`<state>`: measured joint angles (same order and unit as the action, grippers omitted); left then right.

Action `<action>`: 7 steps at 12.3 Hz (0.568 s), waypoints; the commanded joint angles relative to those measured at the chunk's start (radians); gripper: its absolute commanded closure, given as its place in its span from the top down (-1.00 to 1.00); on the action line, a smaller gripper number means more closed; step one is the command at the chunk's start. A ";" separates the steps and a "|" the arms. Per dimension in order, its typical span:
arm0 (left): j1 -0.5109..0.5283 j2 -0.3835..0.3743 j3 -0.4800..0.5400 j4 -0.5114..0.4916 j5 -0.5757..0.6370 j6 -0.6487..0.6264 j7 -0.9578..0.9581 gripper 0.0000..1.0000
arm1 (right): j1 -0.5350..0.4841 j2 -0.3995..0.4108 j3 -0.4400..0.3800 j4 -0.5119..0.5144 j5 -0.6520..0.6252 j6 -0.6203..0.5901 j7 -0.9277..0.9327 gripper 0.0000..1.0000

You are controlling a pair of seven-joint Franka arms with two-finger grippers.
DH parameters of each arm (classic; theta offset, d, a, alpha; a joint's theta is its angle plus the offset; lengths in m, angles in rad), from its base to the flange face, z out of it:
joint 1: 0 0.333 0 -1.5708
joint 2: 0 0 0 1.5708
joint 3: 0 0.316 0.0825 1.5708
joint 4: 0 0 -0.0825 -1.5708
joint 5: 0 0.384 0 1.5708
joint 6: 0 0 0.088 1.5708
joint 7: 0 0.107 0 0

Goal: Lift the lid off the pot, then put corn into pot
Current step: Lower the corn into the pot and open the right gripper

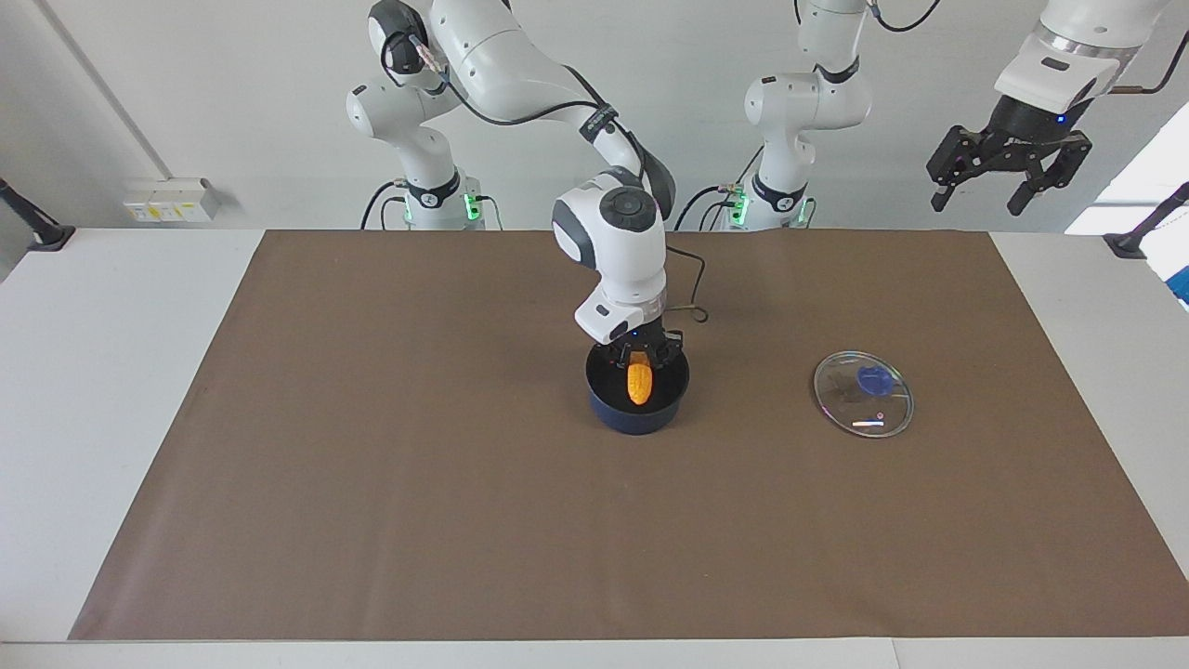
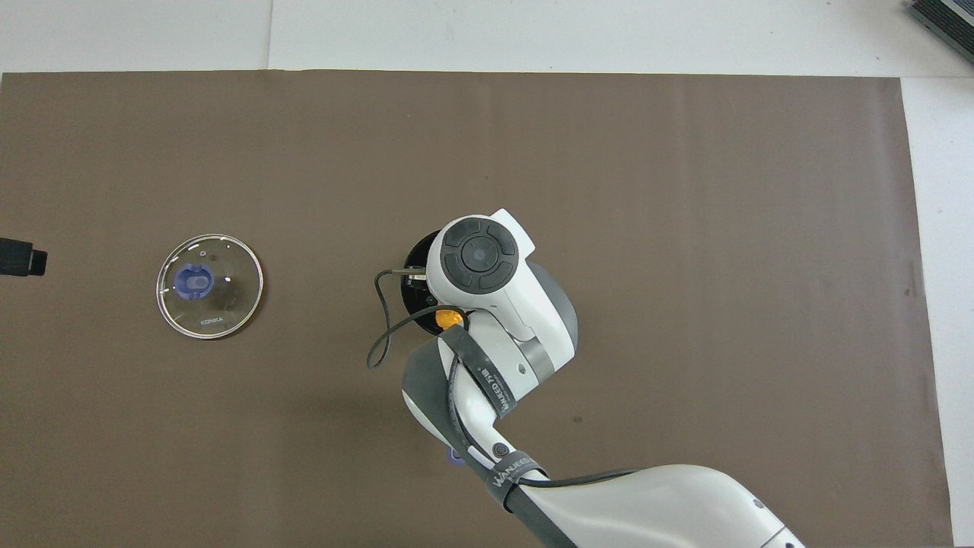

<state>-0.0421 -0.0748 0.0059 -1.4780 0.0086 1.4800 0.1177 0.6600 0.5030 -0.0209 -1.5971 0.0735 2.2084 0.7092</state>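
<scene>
The right gripper [image 1: 639, 358] stands inside the mouth of the pot [image 1: 637, 409], its fingers clamped on the upper end of the corn [image 1: 639, 382], which hangs tip-down directly below them, within the rim. Judged from this, the lid step is done and the placing step is in hand: the cob should be lowered until it nears the black floor, then released by a clean opening, and the gripper raised straight up so it does not catch the rim or tip the pan. The lid [image 1: 863, 393] lies flat on the mat, well apart from that gripper, toward the left arm's end. The left gripper [image 1: 1008, 181] waits high over that end, fingers spread and empty. The facing view alone shows the grasp and the cob's depth. In the overhead view the right arm covers nearly all of the pot [image 2: 415, 262], leaving a sliver of corn [image 2: 447, 316], but the lid [image 2: 210, 285] reads plainly, knob up.
</scene>
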 commanded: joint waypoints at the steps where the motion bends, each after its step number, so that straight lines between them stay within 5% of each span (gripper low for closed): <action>1: 0.004 0.003 -0.003 0.019 -0.001 -0.014 0.008 1.00 | -0.010 -0.004 0.003 -0.040 0.026 0.039 -0.010 -1.00; 7: 0.005 0.000 -0.001 0.019 0.001 -0.015 0.010 1.00 | -0.011 0.006 0.003 -0.050 0.026 0.048 -0.007 -1.00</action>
<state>-0.0421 -0.0750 0.0060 -1.4737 0.0086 1.4800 0.1177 0.6547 0.5118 -0.0246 -1.6302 0.0735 2.2239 0.7092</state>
